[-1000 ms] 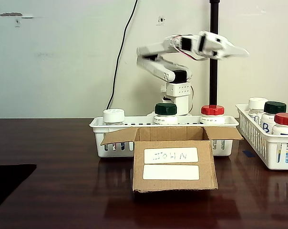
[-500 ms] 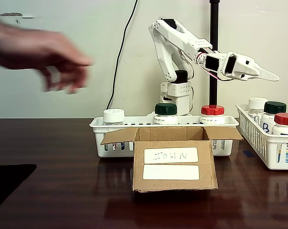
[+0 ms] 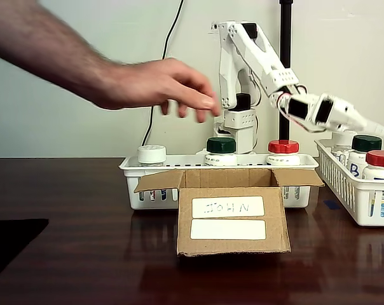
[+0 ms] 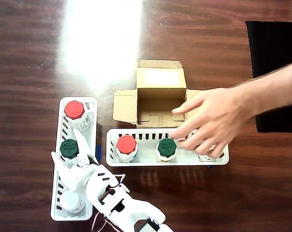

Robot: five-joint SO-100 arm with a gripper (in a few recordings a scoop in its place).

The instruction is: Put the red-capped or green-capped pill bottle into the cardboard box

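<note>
A dark polished wooden table (image 3: pixel 71 254) stands against a pale wall, a black cable hanging down behind the arm. The cardboard box (image 3: pixel 233 216) sits open at the centre, flaps spread, its "JOHN" label facing the fixed camera; seen from overhead it is empty (image 4: pixel 160 104).

The pill bottle (image 3: pixel 365 151) with the dark green cap stands in the white basket (image 3: pixel 354 197) at about 3 o'clock from the box in the fixed view; from overhead it is at roughly 8 o'clock from the box (image 4: pixel 69 149), between a red-capped bottle (image 4: pixel 74 110) and a white-capped one (image 4: pixel 71 201).

The gripper (image 4: pixel 69 155) hovers just over it, fingers spread apart to either side of the cap and holding nothing.

The bottle looks light, rigid and smooth, so likely a little slippery; the ribbed cap or the neck just below is the surest hold, since its neighbours crowd the body. It stands upright, long axis vertical, cap up.

A person's hand (image 4: pixel 211 118) reaches over the second basket (image 4: pixel 167 162) behind the box.
</note>
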